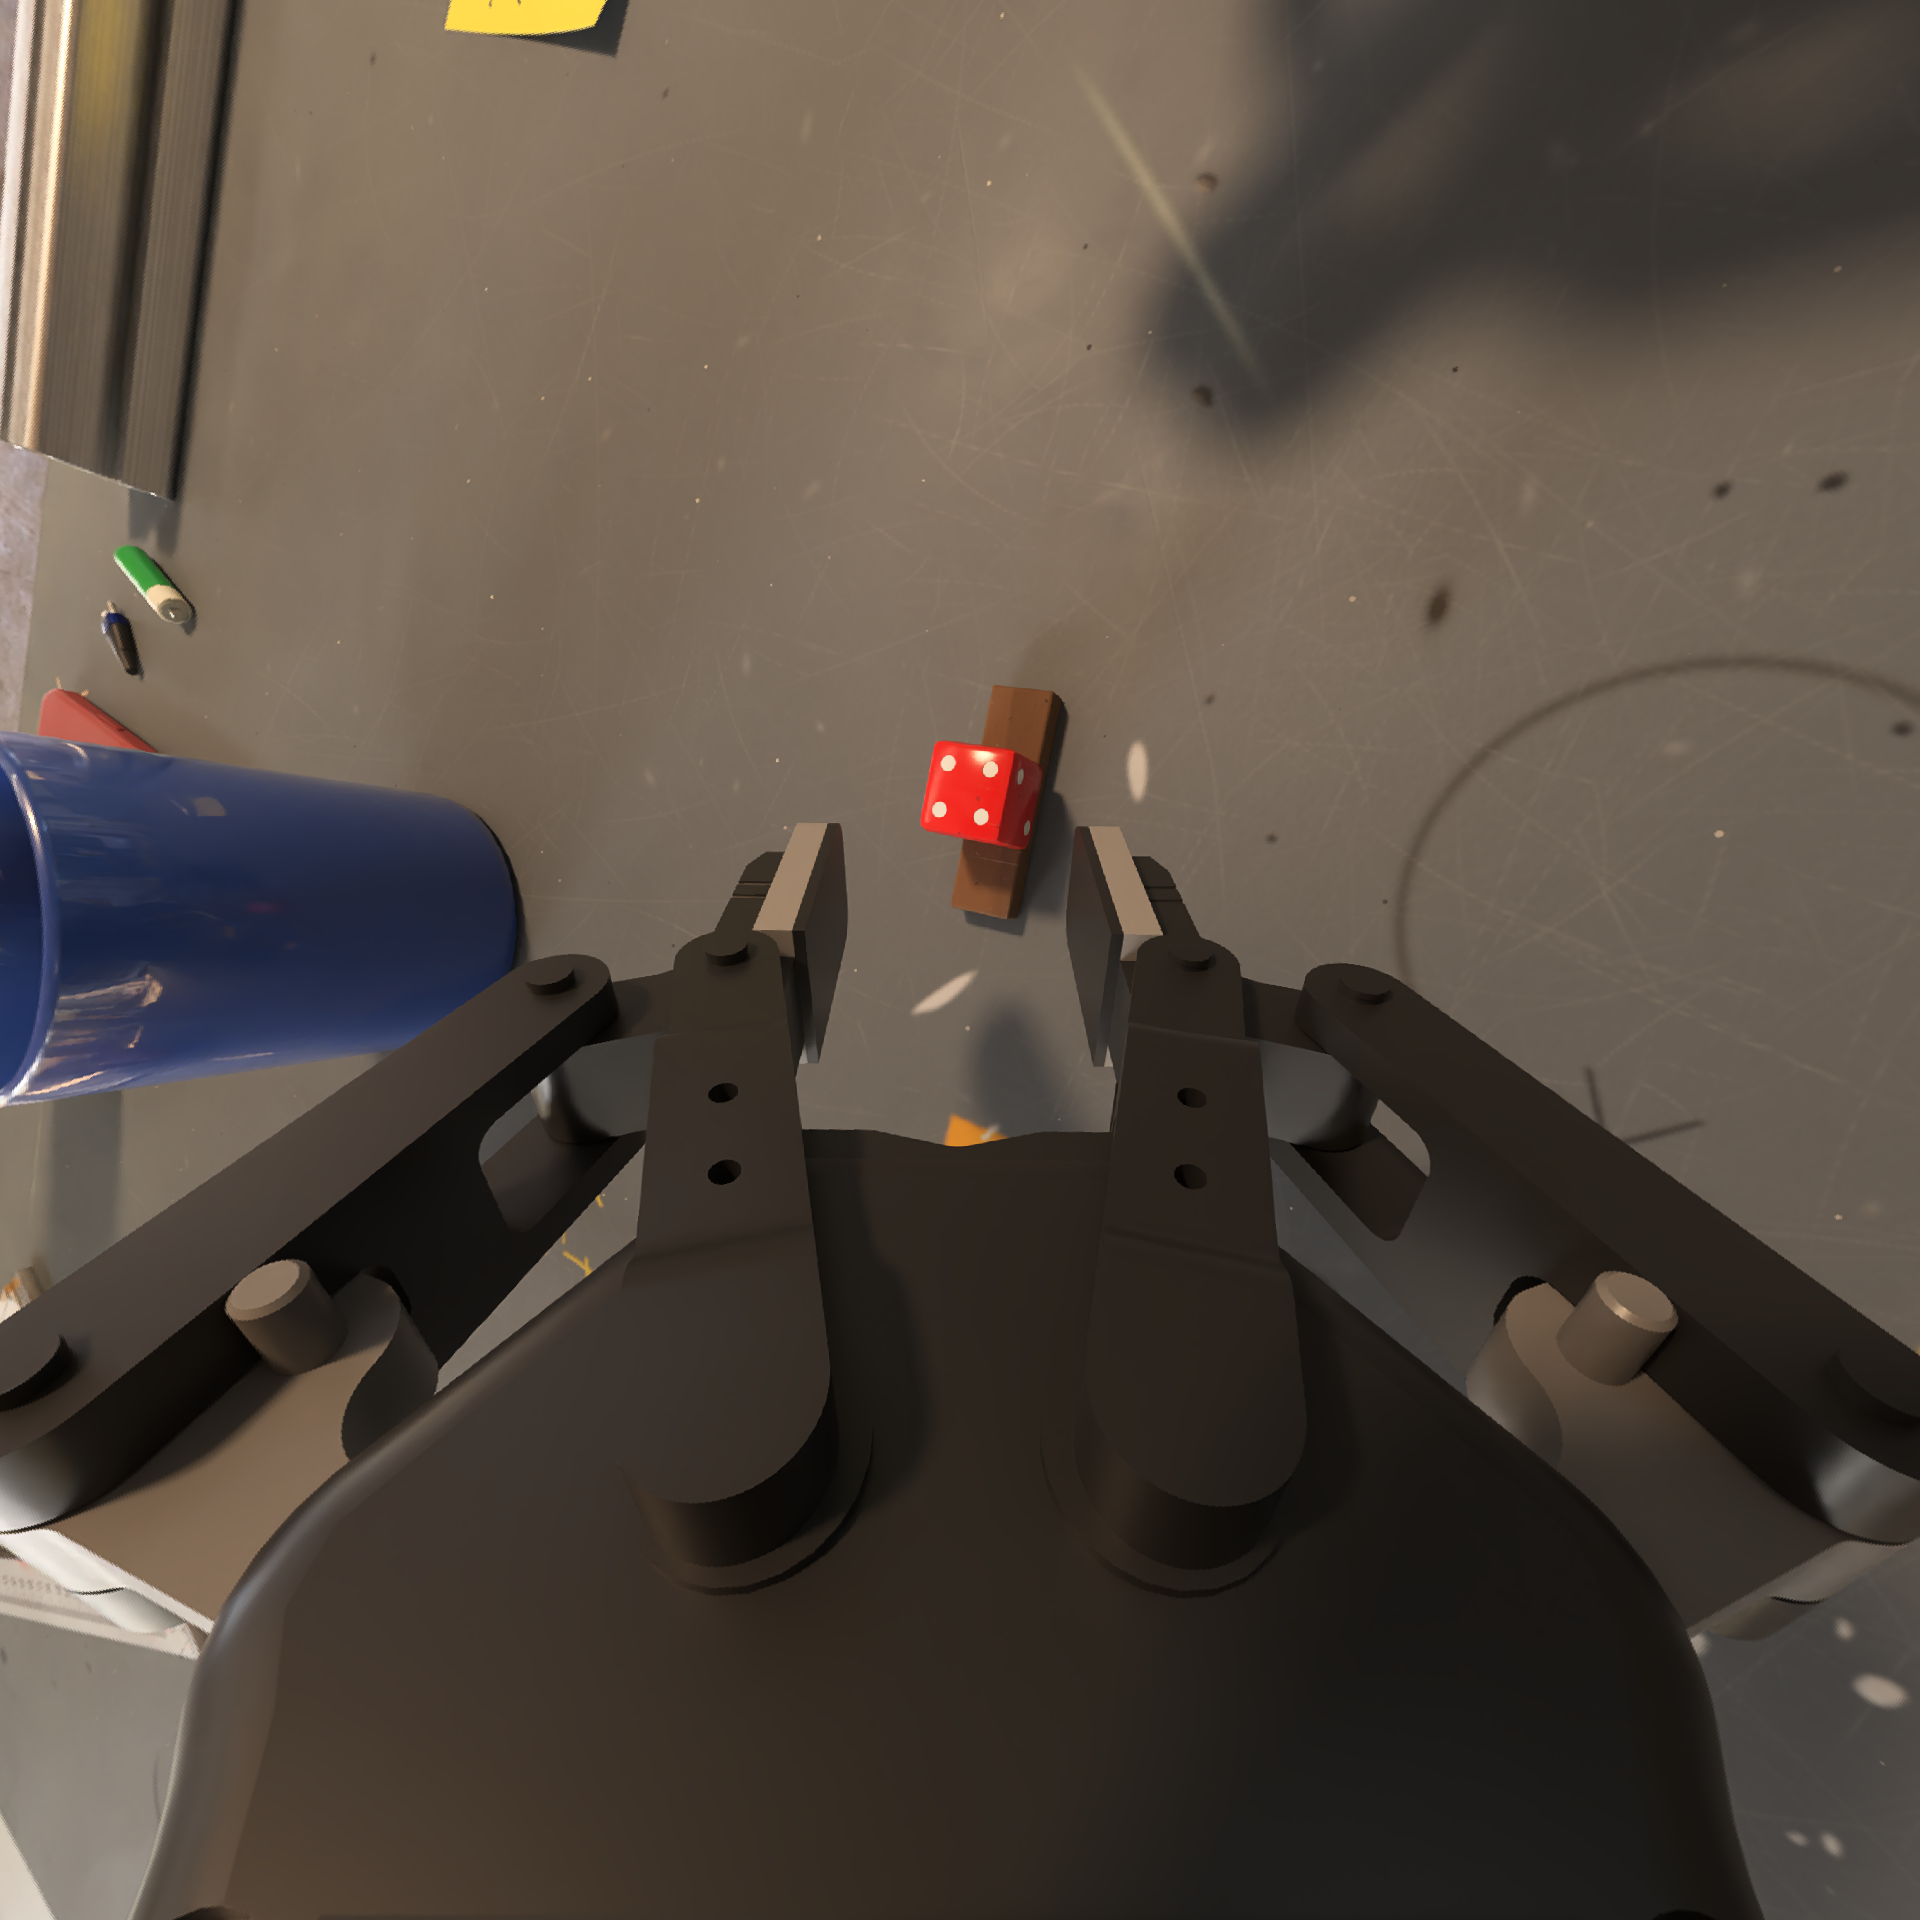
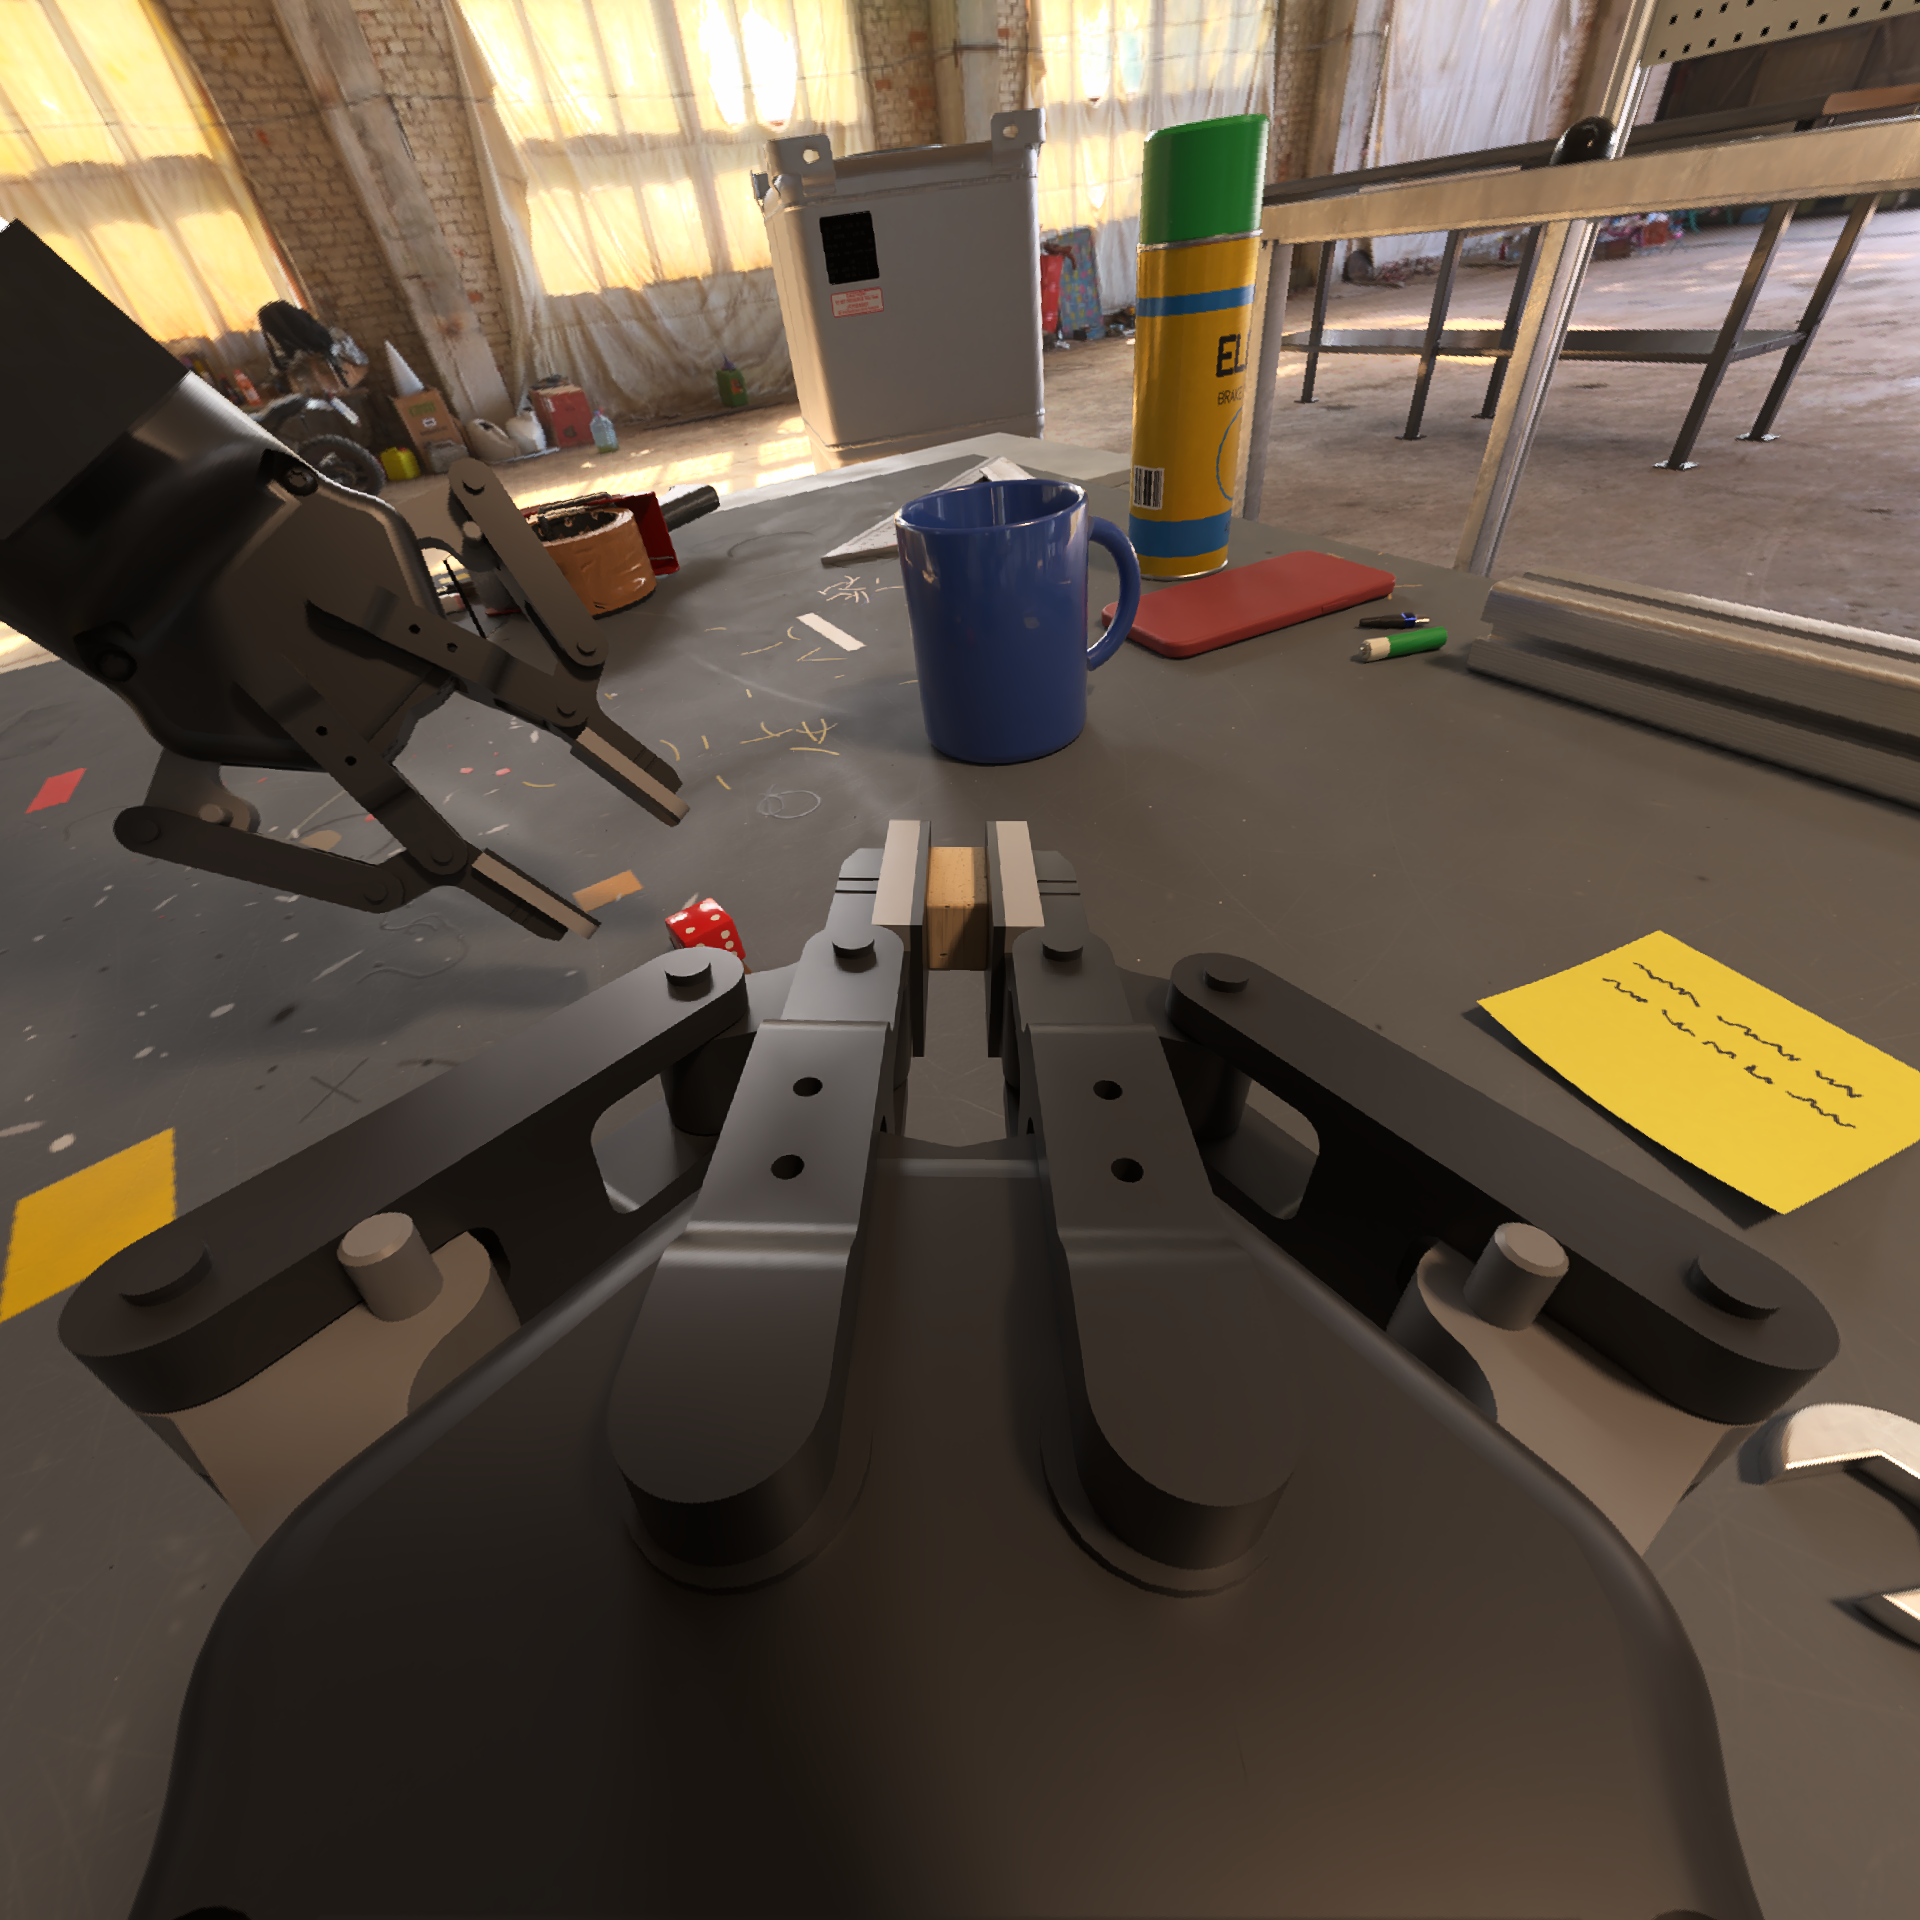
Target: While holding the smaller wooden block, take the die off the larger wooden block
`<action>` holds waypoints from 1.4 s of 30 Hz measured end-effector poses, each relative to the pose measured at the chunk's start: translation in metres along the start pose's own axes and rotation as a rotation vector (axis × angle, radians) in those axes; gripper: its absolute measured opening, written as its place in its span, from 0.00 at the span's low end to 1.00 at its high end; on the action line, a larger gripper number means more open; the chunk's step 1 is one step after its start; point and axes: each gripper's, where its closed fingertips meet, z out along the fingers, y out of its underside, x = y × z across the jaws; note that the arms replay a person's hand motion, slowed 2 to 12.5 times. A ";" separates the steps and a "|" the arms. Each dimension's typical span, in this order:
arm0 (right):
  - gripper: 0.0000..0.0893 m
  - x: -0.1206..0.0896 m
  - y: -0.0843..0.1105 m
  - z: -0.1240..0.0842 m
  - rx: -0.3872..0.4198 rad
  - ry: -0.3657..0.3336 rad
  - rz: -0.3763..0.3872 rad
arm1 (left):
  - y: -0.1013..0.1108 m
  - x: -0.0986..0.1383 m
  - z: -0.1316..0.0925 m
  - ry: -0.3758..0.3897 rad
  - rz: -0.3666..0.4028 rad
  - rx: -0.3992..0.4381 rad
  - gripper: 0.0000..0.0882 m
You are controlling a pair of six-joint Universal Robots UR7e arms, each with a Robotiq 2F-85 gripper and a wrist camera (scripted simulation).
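1. Left gripper (image 1: 956,883) is spread wide with nothing between the pads, hanging above the table just below the die in its own view. It also shows at left in the right wrist view.
2. Right gripper (image 2: 957,894) is clamped on the small block (image 2: 956,906), pale wood, centre frame.
3. Die (image 1: 980,793), red with white pips, sits on the large block (image 1: 1010,800), a dark brown slab lying flat, centre of the left view. The die covers the slab's middle, both ends showing.
4. Step, as I read it: hold is done, left arm is lining up on the die, no contact yet.
5. Next move needs the left gripper to advance until the pads straddle the die above the slab, close, then lift straight off without dragging the slab.
6. Mug (image 1: 249,914) lies at left edge, well apart. Yellow note (image 2: 1714,1070) at right of the right view.
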 end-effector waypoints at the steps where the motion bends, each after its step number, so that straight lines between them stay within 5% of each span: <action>1: 0.10 0.000 0.000 0.000 -0.001 0.000 0.000 | 0.000 0.001 0.000 0.000 0.001 0.006 0.44; 18: 0.10 -0.001 0.003 0.002 -0.010 -0.003 0.002 | -0.005 0.001 0.012 -0.012 0.001 0.062 0.42; 42: 0.10 0.000 0.004 0.002 -0.014 -0.006 0.005 | -0.004 0.001 0.028 0.081 -0.036 0.106 0.41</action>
